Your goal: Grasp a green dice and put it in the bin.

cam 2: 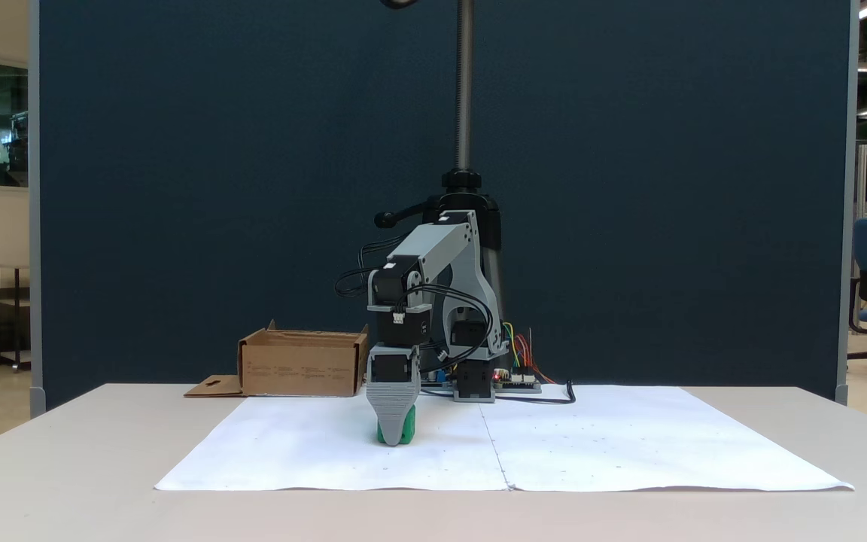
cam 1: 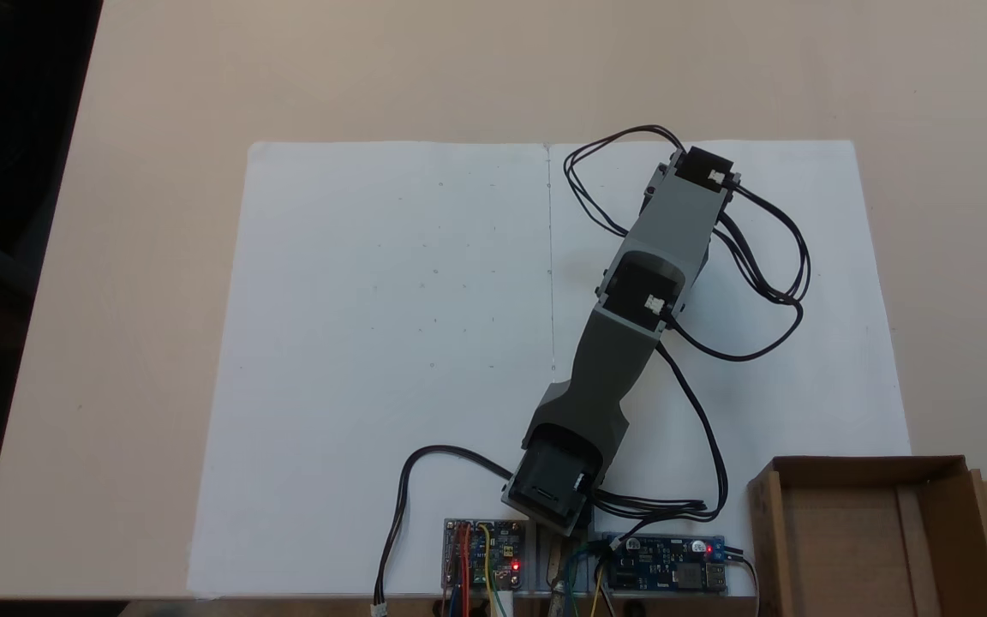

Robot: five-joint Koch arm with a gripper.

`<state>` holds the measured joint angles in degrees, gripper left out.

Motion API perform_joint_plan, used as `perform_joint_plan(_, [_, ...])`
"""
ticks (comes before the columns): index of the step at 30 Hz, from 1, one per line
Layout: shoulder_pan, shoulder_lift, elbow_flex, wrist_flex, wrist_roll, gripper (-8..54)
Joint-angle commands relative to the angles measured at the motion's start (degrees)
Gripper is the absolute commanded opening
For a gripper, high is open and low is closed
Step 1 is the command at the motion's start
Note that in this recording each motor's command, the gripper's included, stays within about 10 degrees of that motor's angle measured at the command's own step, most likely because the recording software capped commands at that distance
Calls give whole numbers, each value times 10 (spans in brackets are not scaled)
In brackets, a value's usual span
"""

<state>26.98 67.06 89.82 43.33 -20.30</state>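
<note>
White paper sheet point(cam 2: 591, 444) nearest, spread over table point(cam 2: 65, 482). Gripper point(cam 2: 393, 430) lowered onto sheet, gray tip pointing down over green dice point(cam 2: 406, 432). Dice on paper, partly hidden behind tip. Jaw state: cannot tell. Cardboard bin point(cam 2: 302, 364) well apart, beside arm base.

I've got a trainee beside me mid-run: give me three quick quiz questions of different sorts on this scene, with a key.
1. True or false: the green dice already lies in the bin.
2. In a fixed view, the tool stands at: A) the dice on the white paper; B) above the bin; C) off the table.
3. Fill in: the bin is made of brown ____.

Key: 1 false; 2 A; 3 cardboard.
</note>
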Motion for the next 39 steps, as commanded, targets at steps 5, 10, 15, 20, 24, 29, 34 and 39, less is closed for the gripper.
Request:
perform_joint_plan(5, [1, 15, -12, -2, 18, 210])
perform_joint_plan(10, [-3, 15, -11, -1, 29, 210])
perform_joint_plan(15, [-4, 20, -11, -3, 57, 207])
perform_joint_plan(20, [-2, 44, -11, -33, 78, 121])
perform_joint_plan(24, [14, 82, -13, -55, 108, 121])
perform_joint_plan(29, [58, 154, -18, -68, 164, 121])
perform_joint_plan(34, [127, 195, -54, -117, 216, 121])
perform_joint_plan(39, [208, 231, -77, -168, 240, 121])
